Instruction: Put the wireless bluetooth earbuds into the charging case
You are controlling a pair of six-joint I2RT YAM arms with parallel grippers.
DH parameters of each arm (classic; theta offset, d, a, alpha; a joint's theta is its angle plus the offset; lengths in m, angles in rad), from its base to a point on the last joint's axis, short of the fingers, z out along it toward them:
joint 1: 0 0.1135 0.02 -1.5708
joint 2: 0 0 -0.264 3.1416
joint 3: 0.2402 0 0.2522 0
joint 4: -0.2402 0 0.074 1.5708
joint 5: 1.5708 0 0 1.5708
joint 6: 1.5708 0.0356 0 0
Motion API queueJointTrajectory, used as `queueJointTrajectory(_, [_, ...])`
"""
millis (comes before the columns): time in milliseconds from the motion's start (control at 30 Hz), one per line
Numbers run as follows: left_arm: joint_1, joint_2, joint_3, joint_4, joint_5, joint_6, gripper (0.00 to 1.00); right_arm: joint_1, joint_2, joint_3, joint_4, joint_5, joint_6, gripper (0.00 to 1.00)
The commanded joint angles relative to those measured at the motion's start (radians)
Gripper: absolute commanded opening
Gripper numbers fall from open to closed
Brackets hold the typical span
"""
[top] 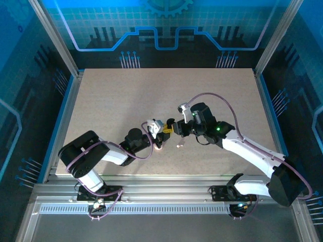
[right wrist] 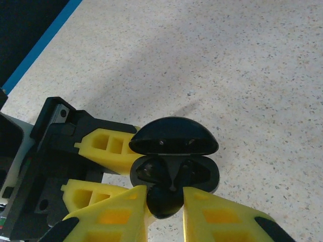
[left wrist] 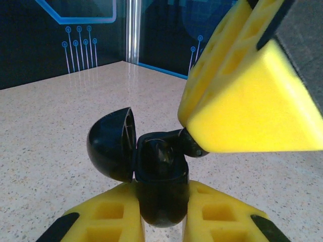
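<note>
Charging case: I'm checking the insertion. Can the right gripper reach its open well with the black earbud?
Likely yes: lid open, left gripper holds the case, earbud in right gripper sits at its mouth, nothing between.

Pale, speckled table (top: 151, 96), matte, with a soft sheen toward its far edge. Bordered along the left edge by a narrow blue strip (top: 60, 126). Framed at the far corners by slanting aluminium posts (top: 54, 35). Enclosed on the far side and both flanks by dark blue walls (top: 161, 30), printed with bright circuit lines and a gear motif (top: 166, 6). Fronted along the near edge by ribbed aluminium rails (top: 166, 194). Lit evenly, with a cool blue cast.
</note>
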Motion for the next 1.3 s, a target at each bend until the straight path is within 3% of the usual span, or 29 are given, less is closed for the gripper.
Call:
queueJointTrajectory(0, [-0.007,-0.032,-0.004,0.074,0.064,0.025,0.08,-0.005,0.011,0.027,-0.033,-0.084,-0.048,0.22])
queueJointTrajectory(867, [-0.007,-0.064,-0.01,-0.01,0.108,0.105,0.08,-0.158,0.035,0.149,-0.218,-0.322,-0.164,0.22])
queueJointTrajectory(1033, [-0.006,-0.063,-0.01,-0.01,0.101,0.102,0.08,-0.16,0.016,0.154,-0.188,-0.34,-0.161,0.27])
queueJointTrajectory(1267, [-0.007,-0.075,-0.013,-0.018,0.101,0.105,0.08,-0.16,-0.075,0.118,-0.189,-0.275,-0.152,0.42])
